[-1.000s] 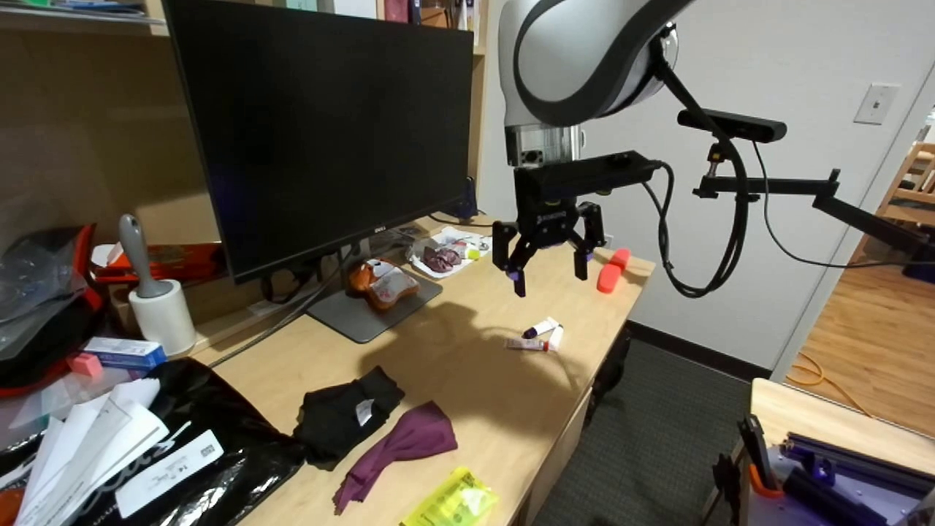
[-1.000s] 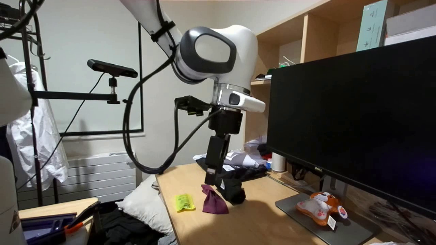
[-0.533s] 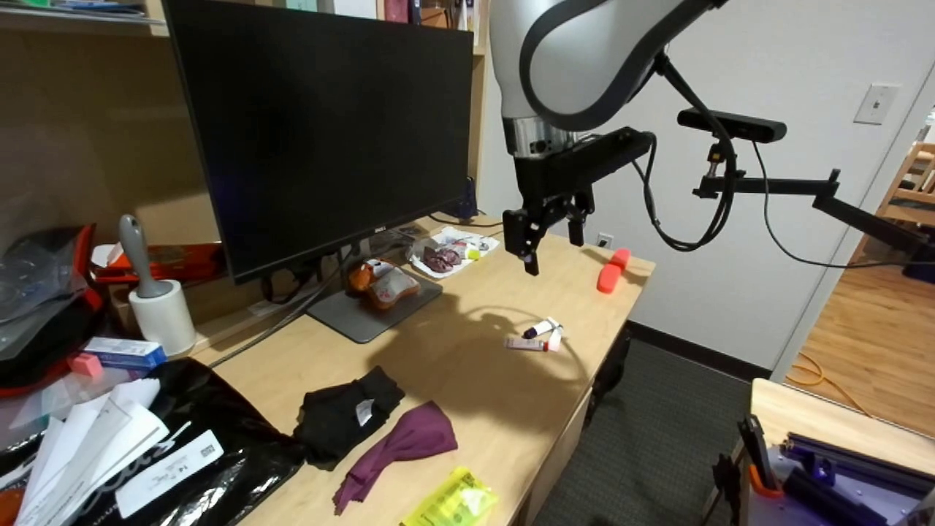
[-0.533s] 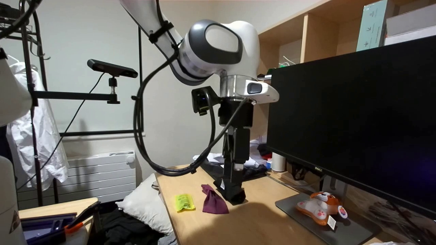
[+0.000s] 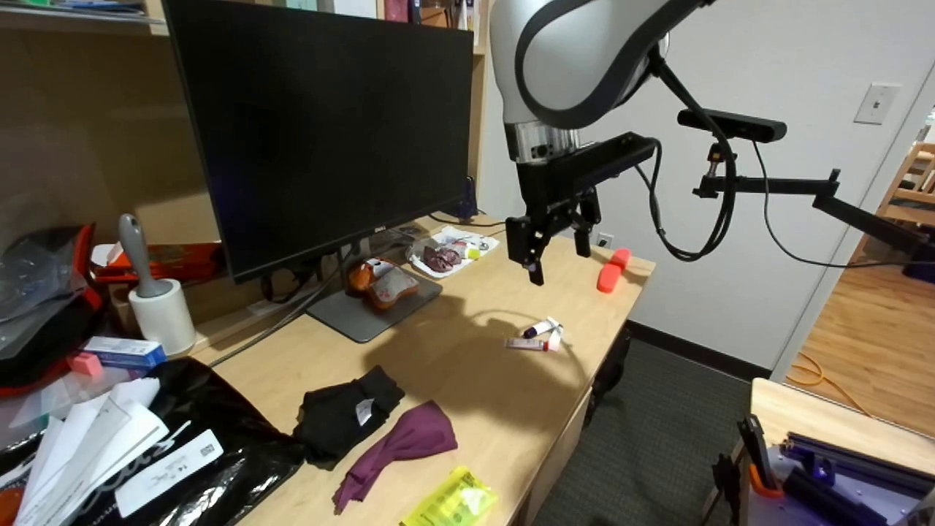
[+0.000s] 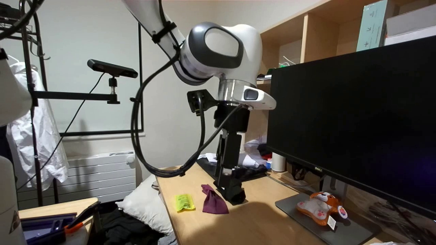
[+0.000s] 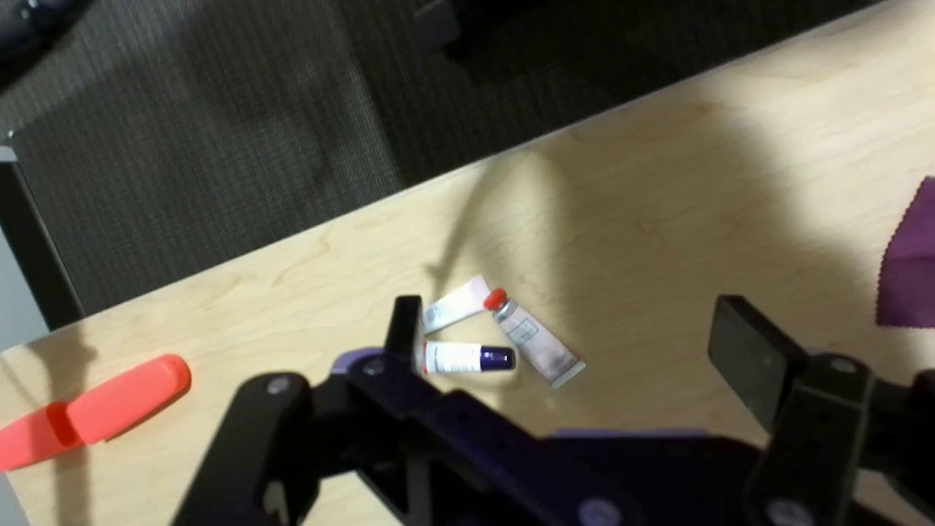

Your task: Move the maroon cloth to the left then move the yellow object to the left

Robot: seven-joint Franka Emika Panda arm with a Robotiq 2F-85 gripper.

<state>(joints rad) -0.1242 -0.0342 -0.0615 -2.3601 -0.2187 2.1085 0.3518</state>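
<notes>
The white arm [image 6: 252, 44] has dark grey trim [image 6: 197, 42], black cables [image 6: 167, 173] and a black gripper [image 7: 570, 326] with pale screws [image 7: 599, 512].

1. Open air is left beneath the gripper [image 5: 559, 264], which is held above the desktop [image 5: 504, 438] with its fingers apart.
2. Below it, in the wrist view, three small tubes [image 7: 537, 340] are seen lying close together.
3. Between the tubes and the maroon cloth [image 5: 424, 435], a bare stretch is left where a hand could be passed.
4. The maroon cloth is closely flanked by a black cloth [image 5: 343, 420]; from the yellow packet [image 5: 453, 502] it is parted by a narrow strip.
5. One long side is blocked by the monitor [image 5: 329, 131] and its foot [image 5: 365, 321].
6. Past the black cloth, space is taken up by a black bag [image 5: 248, 467].
</notes>
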